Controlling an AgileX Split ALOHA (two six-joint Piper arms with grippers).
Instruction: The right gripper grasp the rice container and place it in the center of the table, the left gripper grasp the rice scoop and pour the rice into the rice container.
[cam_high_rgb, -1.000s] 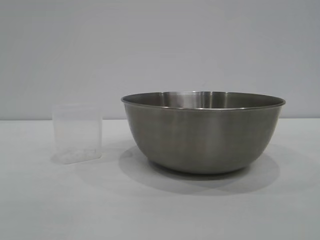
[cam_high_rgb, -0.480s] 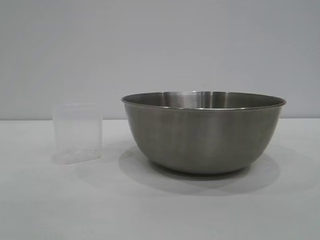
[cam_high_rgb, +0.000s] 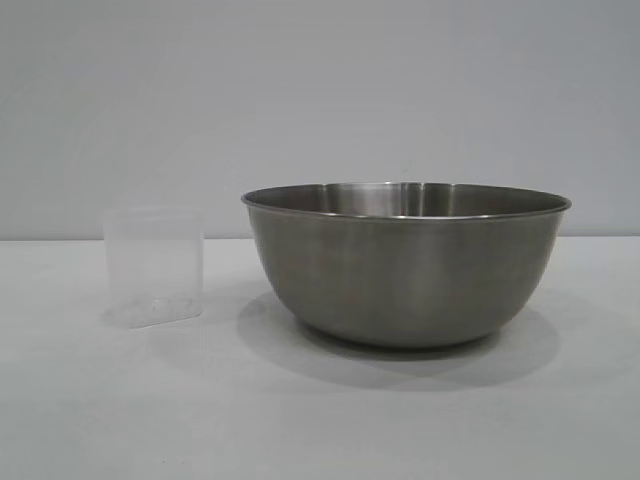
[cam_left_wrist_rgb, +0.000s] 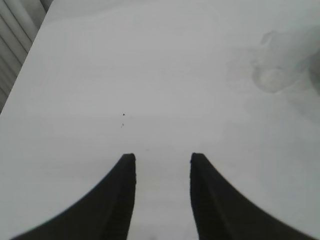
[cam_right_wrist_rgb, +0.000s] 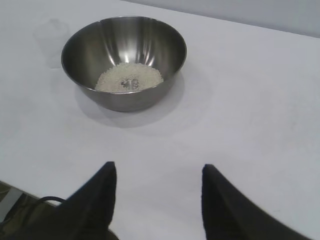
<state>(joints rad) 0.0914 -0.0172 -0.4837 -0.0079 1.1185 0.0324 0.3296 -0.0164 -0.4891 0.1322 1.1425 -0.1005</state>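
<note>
Soft, even light; a faint shadow rings the rice container (cam_high_rgb: 405, 265).

The rice container (cam_high_rgb: 406, 270) was brushed grey stainless steel, darker on its outer wall and brighter along its thin rim, with pale streaked reflections on its inner wall. The rice (cam_right_wrist_rgb: 129, 78) lay inside as an off-white heap, with a small patch of grey metal showing at its middle. The rice scoop (cam_high_rgb: 153, 266) was clear, colourless plastic, faintly milky against the background. The tabletop (cam_high_rgb: 320, 420) was plain matte white without pattern, apart from two tiny dark specks (cam_left_wrist_rgb: 123, 119). The wall (cam_high_rgb: 320, 90) behind was uniform pale grey. The left gripper (cam_left_wrist_rgb: 162, 160) and the right gripper (cam_right_wrist_rgb: 159, 172) each had plain black fingers.
</note>
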